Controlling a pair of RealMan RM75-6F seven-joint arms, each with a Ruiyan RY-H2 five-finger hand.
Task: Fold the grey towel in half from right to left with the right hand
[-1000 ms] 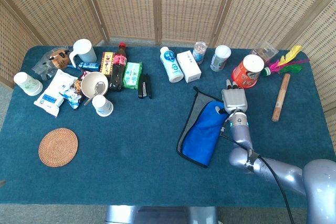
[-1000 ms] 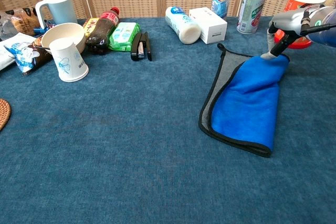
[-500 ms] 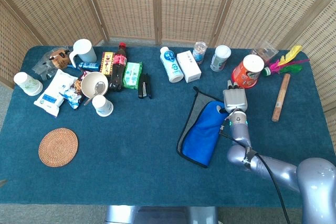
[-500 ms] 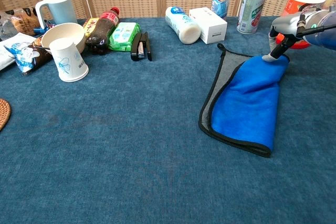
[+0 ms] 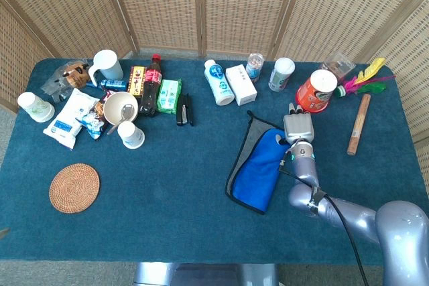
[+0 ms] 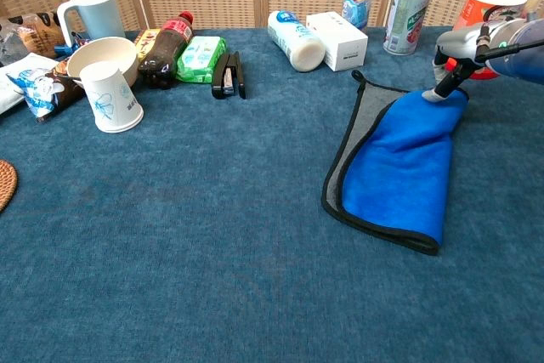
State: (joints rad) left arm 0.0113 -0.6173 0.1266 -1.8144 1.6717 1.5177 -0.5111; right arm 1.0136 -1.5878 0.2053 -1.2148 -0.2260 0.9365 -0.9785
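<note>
Right hand [image 6: 463, 48] touches folded towel [image 6: 399, 167] (coaster [image 5: 74, 187] whole only overhead).

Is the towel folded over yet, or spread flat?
Folded: the towel's blue side lies doubled over the grey layer, whose strip shows along the left edge. The right hand touches its far corner.

The grey towel [image 5: 258, 169] lies folded on the desk, right of centre in the head view, its blue face turned up over a grey underlayer (a strip of grey shows along its left edge). It has dark trim, and it slants from upper right to lower left.
</note>
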